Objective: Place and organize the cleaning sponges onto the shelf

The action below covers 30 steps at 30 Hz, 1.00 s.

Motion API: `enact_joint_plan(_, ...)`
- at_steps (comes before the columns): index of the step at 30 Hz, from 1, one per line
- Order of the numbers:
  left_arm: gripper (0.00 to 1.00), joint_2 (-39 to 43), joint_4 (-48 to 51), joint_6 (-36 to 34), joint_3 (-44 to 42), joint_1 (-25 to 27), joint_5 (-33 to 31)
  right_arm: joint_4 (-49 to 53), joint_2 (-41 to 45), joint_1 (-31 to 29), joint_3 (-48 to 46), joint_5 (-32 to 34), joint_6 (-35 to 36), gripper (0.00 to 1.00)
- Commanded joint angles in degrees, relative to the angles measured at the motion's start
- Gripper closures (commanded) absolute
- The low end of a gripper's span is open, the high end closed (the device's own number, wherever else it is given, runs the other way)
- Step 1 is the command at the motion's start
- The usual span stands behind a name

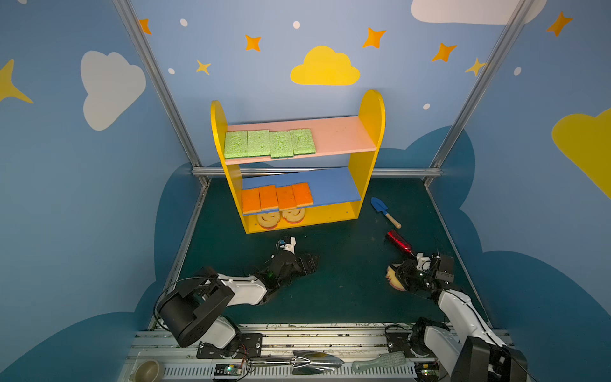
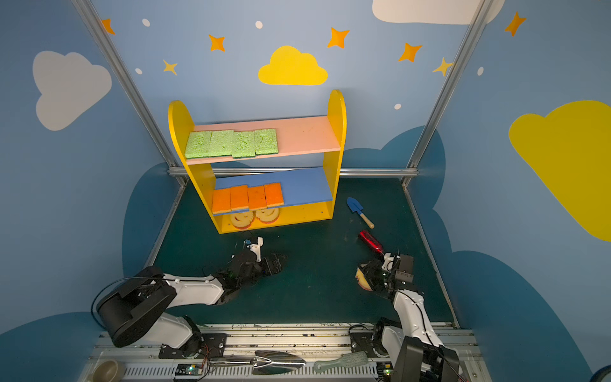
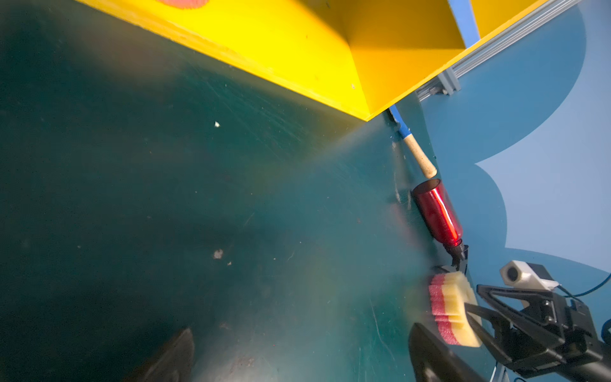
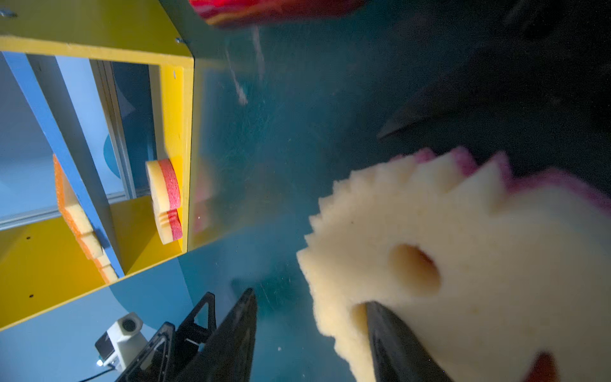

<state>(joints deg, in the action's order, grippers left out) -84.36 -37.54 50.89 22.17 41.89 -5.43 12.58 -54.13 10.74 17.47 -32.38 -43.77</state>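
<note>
The shelf (image 1: 372, 125) stands at the back. Several green sponges (image 1: 269, 143) lie in a row on its pink board and several orange ones (image 1: 277, 197) on its blue board. Two smiley sponges (image 1: 281, 218) sit on the yellow base. A third smiley sponge (image 1: 392, 277) (image 4: 479, 264) lies flat at the right. My right gripper (image 4: 309, 296) has one finger dug into its yellow face. The other finger stands clear, with bare mat between them. My left gripper (image 3: 301, 330) is wide open and empty, low over the mat in front of the shelf.
A blue toy shovel (image 1: 383, 210) and a red bottle (image 1: 400, 243) lie on the mat right of the shelf, just behind my right gripper. A bowl (image 1: 148, 370), a metal trowel (image 1: 314, 360) and a brush (image 1: 380, 360) rest on the front rail. Walls close in on three sides.
</note>
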Motion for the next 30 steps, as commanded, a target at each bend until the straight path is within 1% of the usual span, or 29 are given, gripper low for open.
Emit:
enact_joint_plan(1, 0.01, 2.43, 4.55, -0.13, -0.07, -0.31, -2.25, 0.45, 0.52, -4.13, -1.48, 2.64, -3.58, 0.46)
enact_joint_plan(5, 0.00, 5.07, 7.27, -0.61, -0.31, -0.55, -3.26, -4.21, -1.14, -9.75, -1.23, 3.22, -6.88, 0.46)
enact_joint_plan(10, 0.00, 8.33, 9.36, -0.71, -1.68, -0.98, -3.97, -9.98, -7.82, -19.79, 2.08, 5.27, -10.21, 0.46)
enact_joint_plan(12, 0.00, 9.72, 10.24, -0.71, -2.42, -1.19, -4.22, -10.64, -11.87, -24.09, 5.19, 5.57, -10.37, 0.45)
enact_joint_plan(15, 0.00, 12.54, 12.02, -0.71, -3.65, -1.60, -4.74, -10.76, -20.45, -30.12, 11.52, 4.31, -9.76, 0.45)
enact_joint_plan(18, 0.00, 16.20, 15.01, -0.71, -4.88, -2.06, -5.58, -15.91, -29.22, -37.23, 16.78, 2.79, -10.26, 0.45)
enact_joint_plan(22, 0.00, 22.83, 20.29, -0.79, -6.89, -3.19, -6.42, -19.67, -38.02, -45.27, 24.46, 4.78, -10.75, 0.45)
enact_joint_plan(25, 0.00, 29.41, 24.89, -0.91, -8.94, -4.19, -7.46, -21.80, -43.74, -48.20, 29.43, 4.77, -11.67, 0.45)
enact_joint_plan(30, 0.00, 38.97, 29.36, -1.14, -12.74, -5.78, -7.41, -23.66, -49.84, -51.07, 37.15, 1.88, -12.08, 0.45)
